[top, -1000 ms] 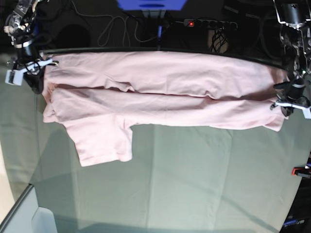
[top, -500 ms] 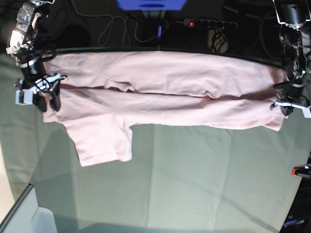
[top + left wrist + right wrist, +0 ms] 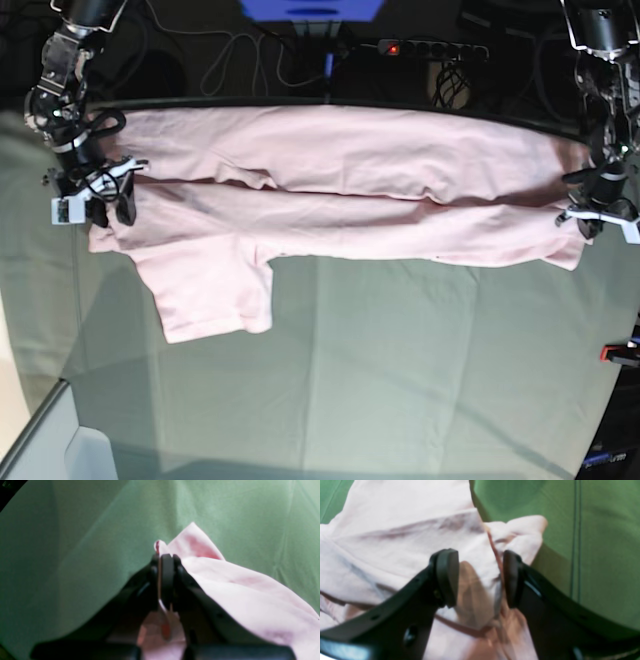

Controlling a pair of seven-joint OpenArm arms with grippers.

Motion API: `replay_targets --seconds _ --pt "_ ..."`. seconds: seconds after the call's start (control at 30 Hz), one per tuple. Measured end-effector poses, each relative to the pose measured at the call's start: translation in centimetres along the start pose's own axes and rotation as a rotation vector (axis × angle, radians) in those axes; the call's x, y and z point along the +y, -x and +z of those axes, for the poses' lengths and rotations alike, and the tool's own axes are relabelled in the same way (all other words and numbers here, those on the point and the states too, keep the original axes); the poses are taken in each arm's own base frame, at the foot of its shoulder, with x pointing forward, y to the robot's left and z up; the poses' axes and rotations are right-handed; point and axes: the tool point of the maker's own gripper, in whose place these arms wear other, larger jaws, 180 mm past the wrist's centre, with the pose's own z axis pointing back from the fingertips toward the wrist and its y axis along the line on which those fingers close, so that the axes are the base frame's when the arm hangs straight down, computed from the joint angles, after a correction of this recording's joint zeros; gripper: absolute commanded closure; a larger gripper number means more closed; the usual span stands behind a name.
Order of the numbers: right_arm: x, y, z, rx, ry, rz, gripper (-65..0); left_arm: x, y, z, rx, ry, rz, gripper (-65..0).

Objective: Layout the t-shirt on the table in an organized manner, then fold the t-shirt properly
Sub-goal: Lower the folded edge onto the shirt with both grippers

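My left gripper is pinching the t-shirt at one end (jaws clamped on a pink corner), my right gripper is hanging open over the other end, on the table.

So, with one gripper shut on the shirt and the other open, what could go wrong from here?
1. The left gripper pinches only a thin corner of the t-shirt; a pull may slip it free.
2. The right gripper has its jaws open over bunched layers and may catch several.
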Motion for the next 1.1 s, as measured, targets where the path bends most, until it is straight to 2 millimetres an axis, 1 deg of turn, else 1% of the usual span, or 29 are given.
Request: replay_targets --seconds 0.07,0.13,0.2,0.33,0.4,0.47,0.5,0.57,0.63,0.7,0.77,0.87,0.93,1.03,1.1 --pt "0.0 0.3 0.1 0.006 -0.001 -0.002 -19.7 0.0 0.0 0.0 0.0 0.0 0.0 -0.1" --pt "0.2 1.0 0.6 0.022 -0.003 -0.001 -10.9 0.0 0.0 0.0 0.0 0.0 -0.001 -0.1" --pt "0.2 1.7 0.9 0.039 -0.003 -0.002 0.0 0.0 0.0 0.0 0.0 0.0 0.0 -0.1" --pt "0.2 1.4 1.1 0.032 -0.002 0.006 0.0 0.0 0.0 0.0 0.0 0.0 -0.001 -0.1" --pt "-0.3 0.9 1.7 0.021 0.013 0.022 0.0 0.0 -0.1 0.0 -0.002 0.0 0.0 -0.1" --pt "-1.4 -0.1 2.6 0.0 0.052 0.036 0.0 0.1 -0.1 0.0 0.0 0.0 -0.003 -0.1" --pt "-1.8 -0.9 3.0 -0.024 0.067 0.041 0.0 0.0 -0.1 0.0 0.002 0.0 -0.004 -0.1" --pt "-2.2 -2.1 3.3 -0.058 0.086 0.048 0.0 0.1 -0.6 0.0 0.001 0.009 -0.009 -0.1" --pt "-2.3 -2.5 3.6 -0.073 0.097 0.046 0.0 0.4 -1.3 0.0 -0.012 0.008 -0.022 -0.1" --pt "-2.2 -2.3 3.7 -0.068 0.095 0.046 0.0 0.4 -1.6 0.0 -0.017 0.008 -0.023 -0.1" --pt "-2.2 -1.8 3.8 -0.057 0.094 0.042 0.0 0.6 -1.4 0.0 -0.012 0.004 -0.022 -0.1" --pt "-2.1 -0.4 4.2 -0.027 0.09 0.03 0.0 0.6 -1.2 0.0 -0.009 0.003 -0.026 -0.1" --pt "-1.7 0.9 4.6 0.002 0.088 0.016 0.0 0.6 -1.3 0.0 -0.01 0.002 -0.025 -0.2" --pt "-0.6 2.4 5.1 0.026 0.082 -0.016 0.0 1.3 -0.4 -0.2 0.01 -0.015 -0.016 -0.2" --pt "-0.4 2.5 5.3 0.029 0.082 -0.016 0.0 1.6 0.0 -0.5 0.022 -0.028 -0.005 -0.2"
